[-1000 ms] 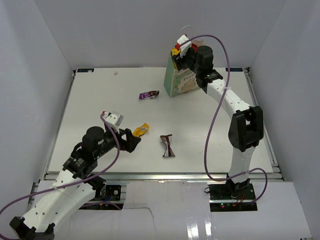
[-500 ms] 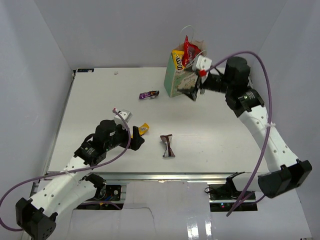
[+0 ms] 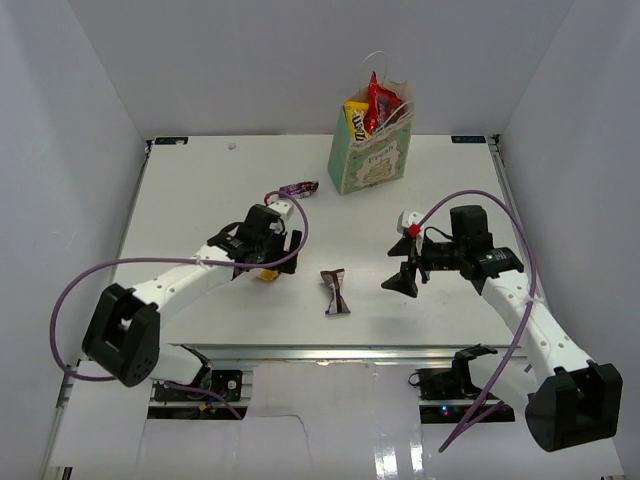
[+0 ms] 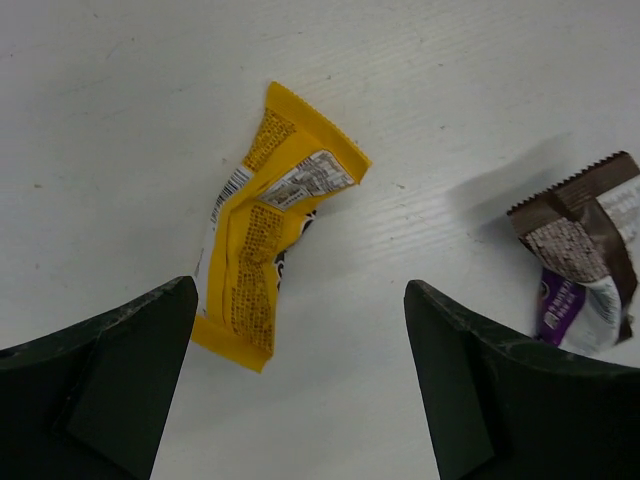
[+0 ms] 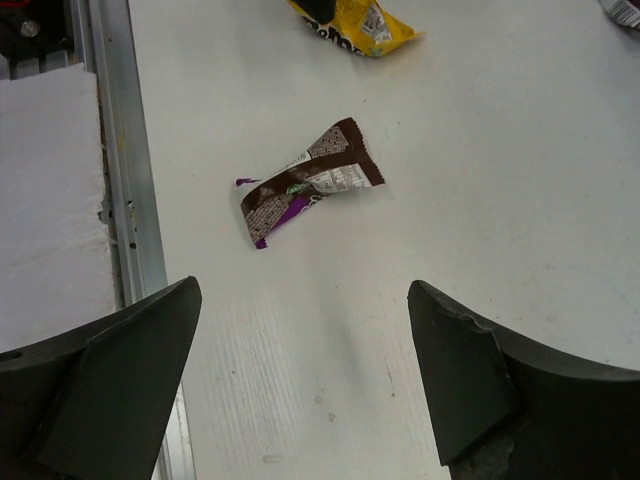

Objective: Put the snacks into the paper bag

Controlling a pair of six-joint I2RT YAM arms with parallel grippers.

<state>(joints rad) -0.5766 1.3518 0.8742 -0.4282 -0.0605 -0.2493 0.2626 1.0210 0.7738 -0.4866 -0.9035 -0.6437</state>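
Our left gripper [image 4: 300,295] hung spread and empty over the yellow packet [image 4: 268,215], flat on the table [image 4: 120,90], well apart from the paper bag [image 3: 368,165]. We judged it best to straddle its narrow width, press low, then pinch. Our right gripper [image 5: 303,290], likewise spread, faced the brown bar [image 5: 310,182].
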